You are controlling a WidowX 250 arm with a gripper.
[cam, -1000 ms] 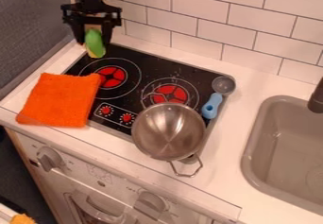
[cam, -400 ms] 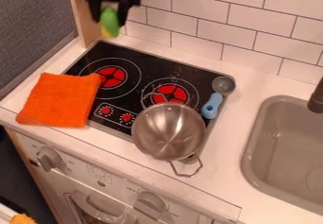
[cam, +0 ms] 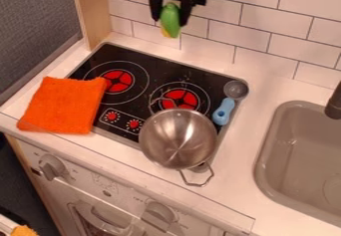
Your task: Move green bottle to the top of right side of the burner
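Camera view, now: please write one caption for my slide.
Gripper holding a green bottle, with the cooktop, steel pot and orange cloth lower down.

orange cloth [cam: 63, 105] over the left edge of the stove, metal pot [cam: 177, 139] at the stove's front edge, blue-handled scoop [cam: 224, 111] near the right edge, grey sink [cam: 299, 170] with dark faucet [cam: 334, 102], white tiled wall [cam: 259, 36] behind, oven knobs [cam: 51, 167] below

Black two-finger gripper [cam: 170, 22]: clasping green-and-yellow bottle [cam: 170, 18] in midair
Silver metal pot [cam: 177, 140]: overlapping front of glossy black cooktop [cam: 160, 68]
Square orange cloth [cam: 62, 104]: lying across cooktop's left edge
Blue-handled grey spoon [cam: 228, 106]: resting at cooktop's right
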